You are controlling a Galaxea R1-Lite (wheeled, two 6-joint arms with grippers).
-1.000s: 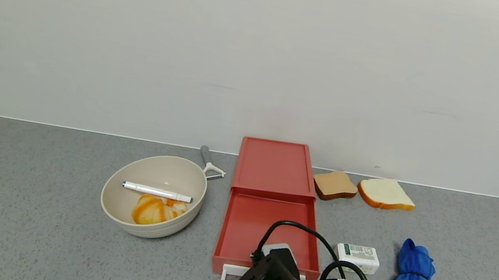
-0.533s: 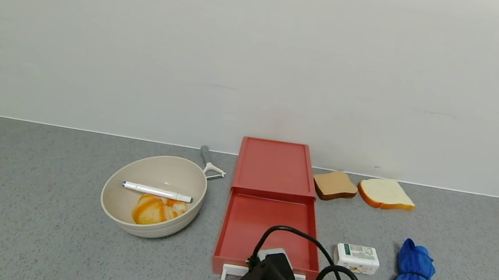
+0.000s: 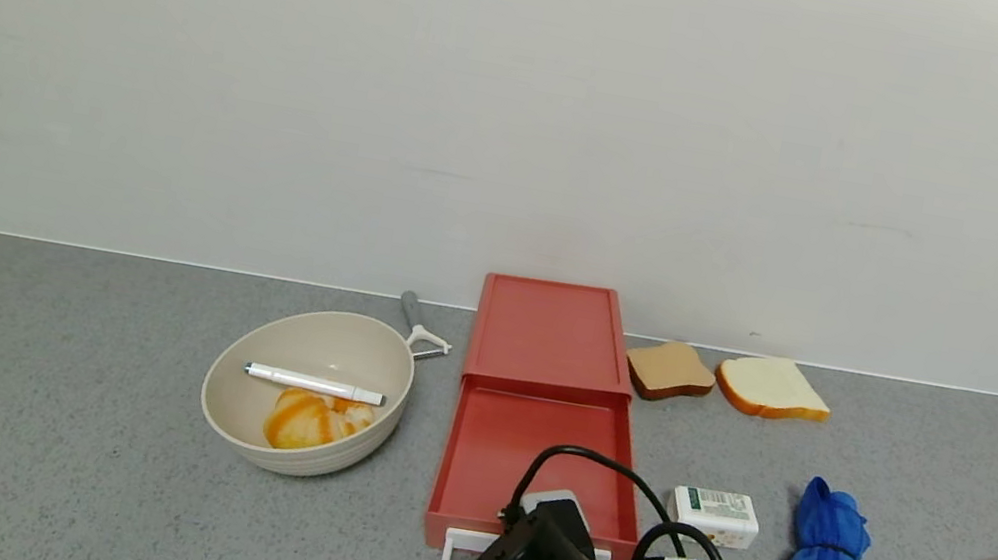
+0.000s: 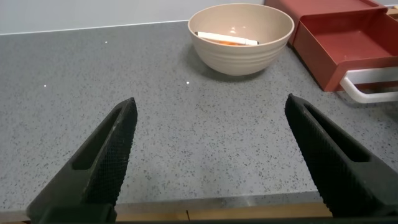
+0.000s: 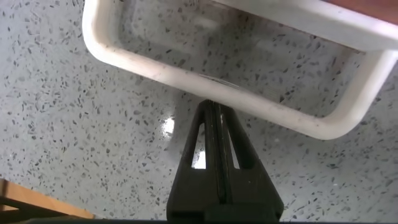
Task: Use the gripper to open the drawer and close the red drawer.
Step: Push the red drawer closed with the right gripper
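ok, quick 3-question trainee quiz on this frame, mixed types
1. True or false: the drawer is pulled out.
2. What lies across the bowl? A) pen B) peeler C) bread
3. Fill in: the right gripper has its fingers shut, tips against the white ____.

Key:
1. True; the tray looks empty.
2. A, the pen.
3. handle. The left gripper hangs open off to the bowl's side.

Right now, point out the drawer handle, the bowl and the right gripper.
white loop handle (image 5: 205,92), right wrist view, front bar.
beige bowl (image 3: 256,457), head view, outer wall.
right gripper (image 5: 215,115), right wrist view, closed fingertips against the bar.
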